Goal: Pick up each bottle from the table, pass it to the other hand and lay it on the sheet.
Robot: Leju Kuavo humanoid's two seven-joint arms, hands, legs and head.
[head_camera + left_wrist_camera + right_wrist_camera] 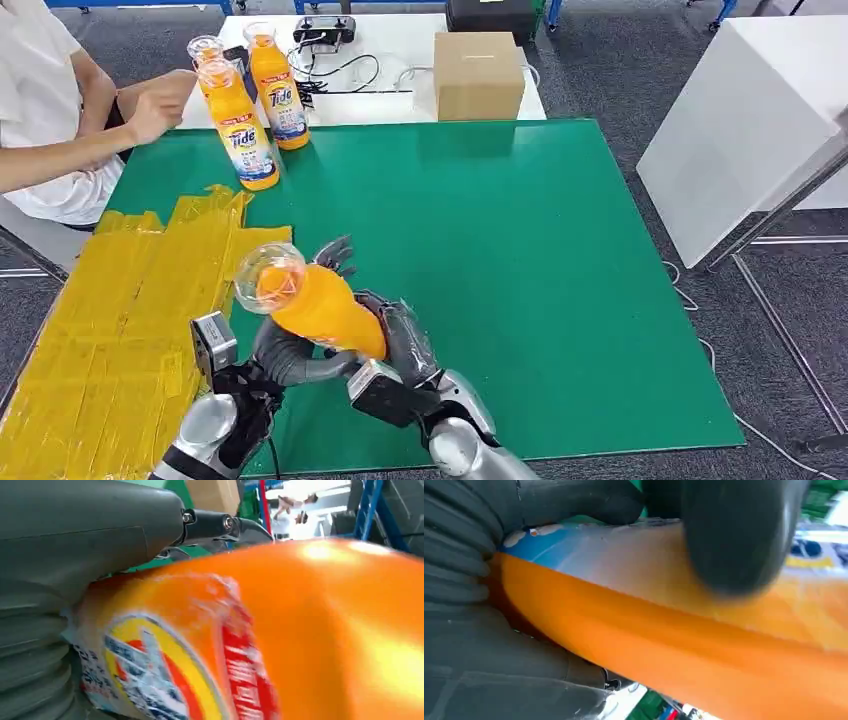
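green counter (560, 300), yellow sheet (110, 320) near-left | bottle (315, 305) mid-handover, near edge | left robot hand (290, 355) and right robot hand (395, 340) both grip it | right should release only once left holds firm

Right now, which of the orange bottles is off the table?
The tilted bottle held between both hands, left hand and right hand, clear cap toward the camera. The other bottles stand upright at the mat's far-left corner.
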